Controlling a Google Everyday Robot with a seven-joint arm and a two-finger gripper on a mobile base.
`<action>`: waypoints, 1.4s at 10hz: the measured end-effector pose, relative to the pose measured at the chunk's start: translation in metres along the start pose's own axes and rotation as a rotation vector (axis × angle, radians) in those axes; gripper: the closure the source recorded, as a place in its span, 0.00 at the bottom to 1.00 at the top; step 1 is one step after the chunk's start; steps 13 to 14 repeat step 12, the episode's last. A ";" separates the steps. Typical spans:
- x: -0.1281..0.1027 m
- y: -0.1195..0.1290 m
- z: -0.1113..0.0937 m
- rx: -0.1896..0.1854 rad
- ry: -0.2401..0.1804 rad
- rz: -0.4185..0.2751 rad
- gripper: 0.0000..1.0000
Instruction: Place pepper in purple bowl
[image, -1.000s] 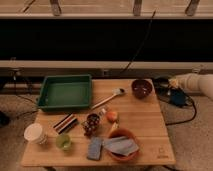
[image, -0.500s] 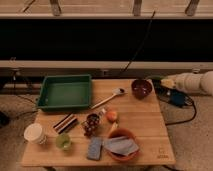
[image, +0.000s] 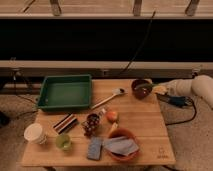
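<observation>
Hand (image: 154, 89) now moved left from desk's right edge to rim of purple bowl (image: 140, 88), letting go of pepper (image: 145, 89), above bowl opening, desk (image: 145, 130) items unchanged, green tray (image: 65, 92) at left

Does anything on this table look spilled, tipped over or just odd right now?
Nothing stands out. The purple bowl sits upright at the table's far right edge, with the tool at its rim. The green tray and orange bowl sit flat.
</observation>
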 end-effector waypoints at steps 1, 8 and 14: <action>0.005 0.000 0.010 -0.004 0.014 0.009 0.49; 0.009 -0.001 0.030 -0.015 0.035 0.030 0.20; 0.013 0.000 0.031 -0.035 0.033 0.029 0.20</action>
